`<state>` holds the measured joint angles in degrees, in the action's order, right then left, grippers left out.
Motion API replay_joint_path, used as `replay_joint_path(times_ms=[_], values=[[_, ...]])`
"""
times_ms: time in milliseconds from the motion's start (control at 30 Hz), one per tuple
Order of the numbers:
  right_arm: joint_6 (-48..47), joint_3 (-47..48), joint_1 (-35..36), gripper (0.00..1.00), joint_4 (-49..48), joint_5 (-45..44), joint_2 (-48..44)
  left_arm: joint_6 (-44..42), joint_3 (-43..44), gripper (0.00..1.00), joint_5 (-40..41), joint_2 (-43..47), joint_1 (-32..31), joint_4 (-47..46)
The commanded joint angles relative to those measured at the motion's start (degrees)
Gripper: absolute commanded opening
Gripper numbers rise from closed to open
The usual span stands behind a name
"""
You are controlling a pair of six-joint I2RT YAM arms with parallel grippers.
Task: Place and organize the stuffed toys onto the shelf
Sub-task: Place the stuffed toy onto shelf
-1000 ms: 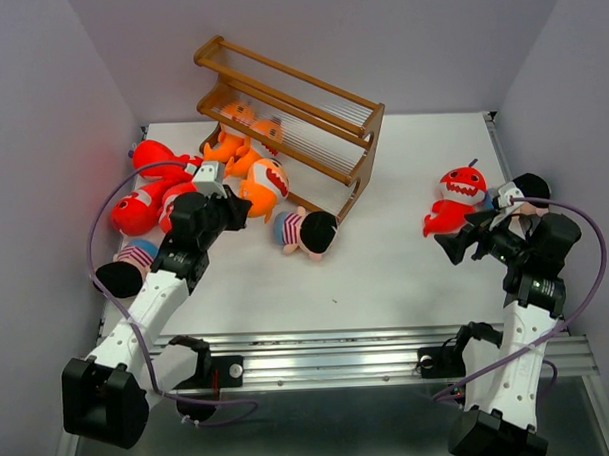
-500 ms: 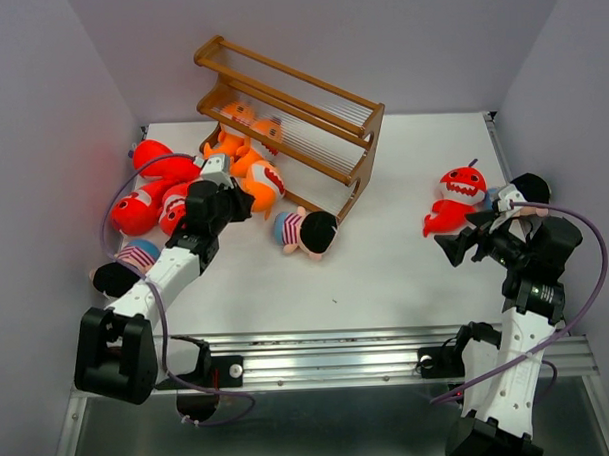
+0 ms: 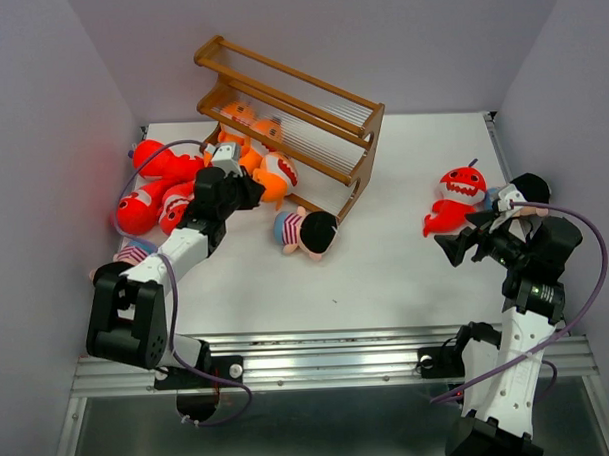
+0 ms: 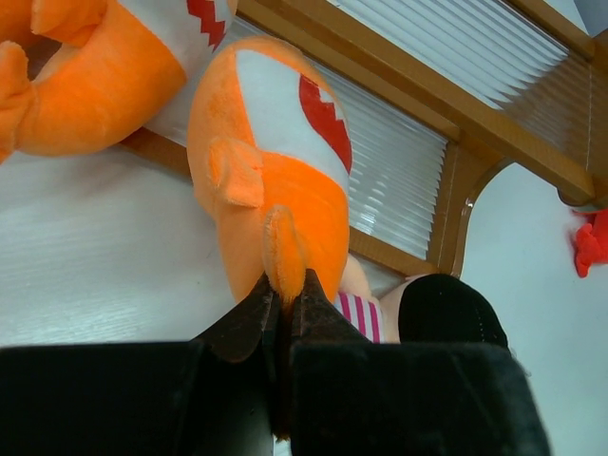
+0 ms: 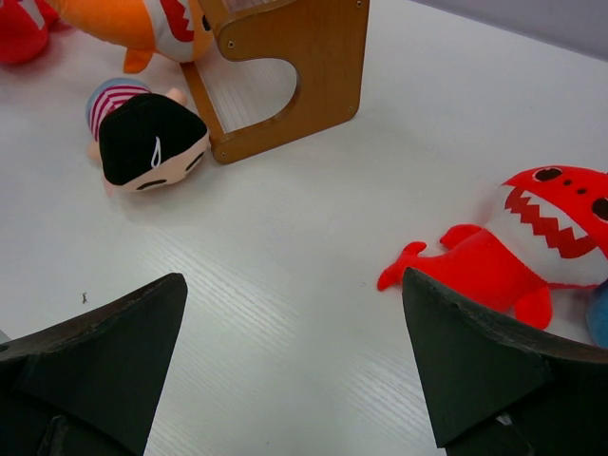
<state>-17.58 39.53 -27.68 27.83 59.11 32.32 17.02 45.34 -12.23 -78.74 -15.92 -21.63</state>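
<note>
Left wrist view is showing the left gripper point(image 4: 283, 285) pressing its two dark fingers almost together on the tail fin of an orange shark point(image 4: 275, 171), so it is pinching that toy by its narrow end. The shark's body is stretching away just beyond the fingertips, its white belly and red toothy mouth turning toward the shelf point(image 4: 456, 104), and it is lying up against the front rail of the lowest tier; whether it is resting on the rail or only leaning there cannot be told. Past the gripper on its left, a second orange shark point(image 4: 85, 57) is lying at the same tier. Just to the gripper's right, close under the held shark, a doll point(image 4: 446, 309) with black hair and a red-and-white striped shirt is lying on the white table point(image 3: 386, 275) beside the shelf's side panel. The right gripper point(image 5: 293, 280) is hanging over the table well apart from the shelf, its fingers spreading wide with nothing between them. A red shark point(image 5: 532, 237) with white zigzag teeth is lying ahead of it and to its right, near but not touching the fingers.
</note>
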Motion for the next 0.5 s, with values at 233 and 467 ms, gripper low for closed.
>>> replay_joint_path(times_ms=[233, 467], values=[[0.2, 0.7, 0.0, 1.00, -2.5, 0.3, 0.6, 0.4, 6.9, 0.00, -2.6, -7.8, 0.3, -11.0], [0.0, 0.8, 0.0, 1.00, -2.6, 0.0, 1.2, 1.5, 7.1, 0.00, -2.4, -13.4, 0.1, -17.4]])
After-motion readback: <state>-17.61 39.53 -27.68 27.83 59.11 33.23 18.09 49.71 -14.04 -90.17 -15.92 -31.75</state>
